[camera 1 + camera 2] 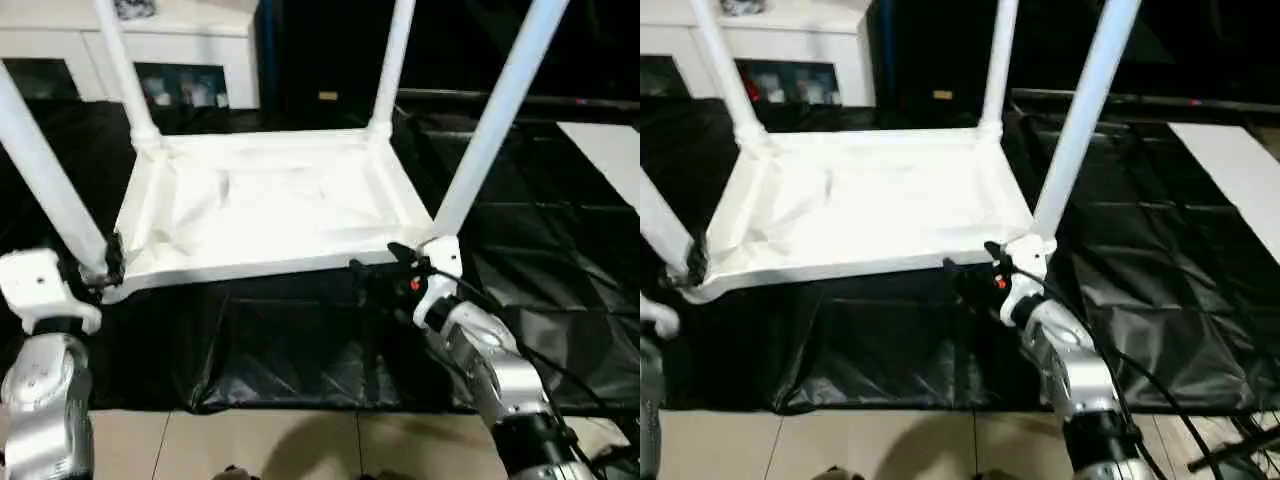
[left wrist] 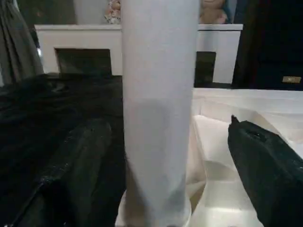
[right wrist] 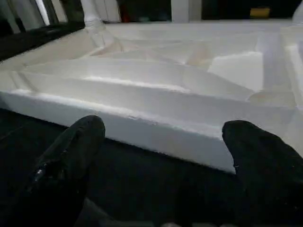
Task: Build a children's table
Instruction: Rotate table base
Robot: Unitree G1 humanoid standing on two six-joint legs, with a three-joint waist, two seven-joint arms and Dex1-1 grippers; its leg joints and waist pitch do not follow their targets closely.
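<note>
The white children's table top (image 1: 260,200) lies upside down on the black-covered work table, ribbed underside facing up. All four white legs stand upright in its corner sockets: near-left (image 1: 45,170), near-right (image 1: 495,120), far-left (image 1: 125,70), far-right (image 1: 392,60). My left gripper (image 1: 105,265) is open at the near-left corner. In the left wrist view its fingers (image 2: 71,165) flank that leg (image 2: 158,118) with small gaps on both sides. My right gripper (image 1: 380,265) is open just in front of the near-right corner, and its fingers (image 3: 71,161) face the top's front rim (image 3: 142,127) without touching it.
Black sheeting (image 1: 300,340) covers the work table and hangs over its near edge above a tiled floor (image 1: 250,445). A white cabinet (image 1: 180,50) stands behind. A white board (image 1: 610,150) lies at the far right. Cables run along my right forearm (image 1: 490,360).
</note>
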